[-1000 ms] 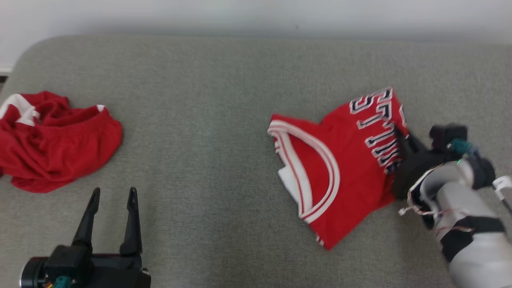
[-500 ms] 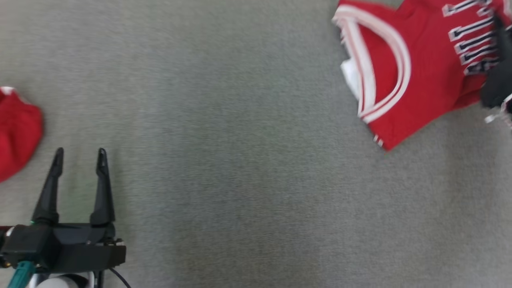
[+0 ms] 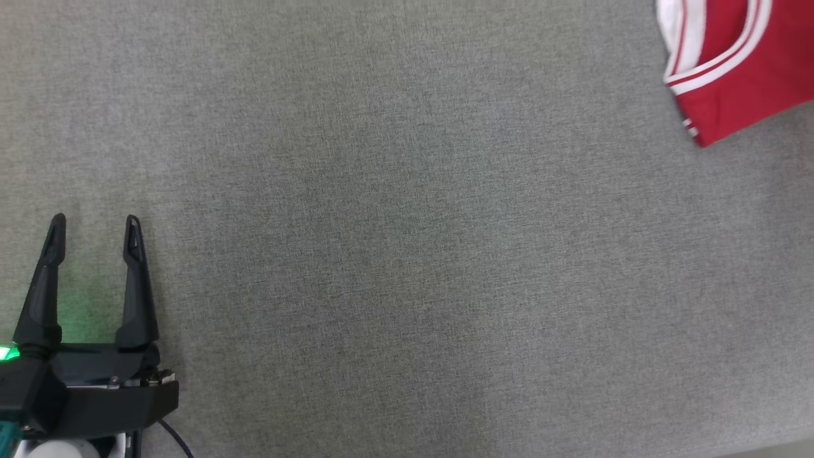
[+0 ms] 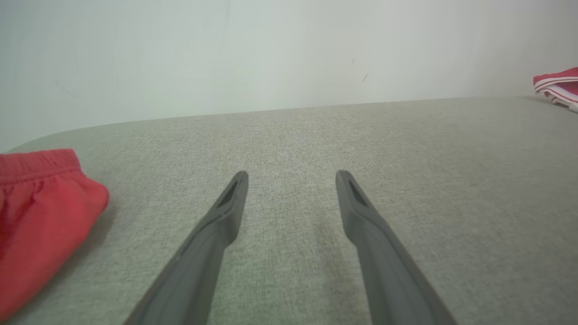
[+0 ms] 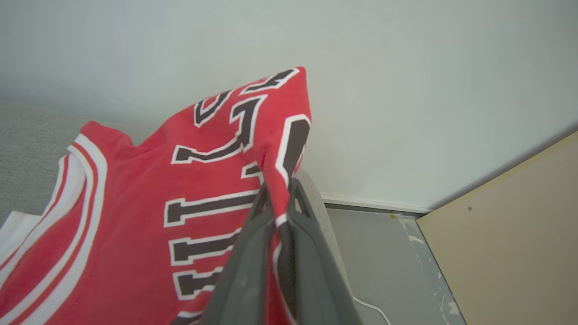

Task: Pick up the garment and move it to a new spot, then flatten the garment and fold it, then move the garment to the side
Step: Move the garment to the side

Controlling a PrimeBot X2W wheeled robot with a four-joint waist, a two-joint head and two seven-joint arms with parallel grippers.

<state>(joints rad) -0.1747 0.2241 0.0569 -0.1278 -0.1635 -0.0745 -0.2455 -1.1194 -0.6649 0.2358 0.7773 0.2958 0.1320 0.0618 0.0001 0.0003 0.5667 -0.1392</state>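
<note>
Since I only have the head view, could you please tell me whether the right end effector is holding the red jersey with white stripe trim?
Observer: Yes; the right wrist view shows the right end effector shut on a fold of the red jersey, beside its black white-outlined lettering.
Operator: Thank you. Is anything lying near the left end effector?
Observer: A second, crumpled red cloth lies on the grey padded surface, left of that open end effector and apart from it.
Operator: What lies beyond the held fold?
Observer: The surface's edge, then a grey floor and a beige panel.
</note>
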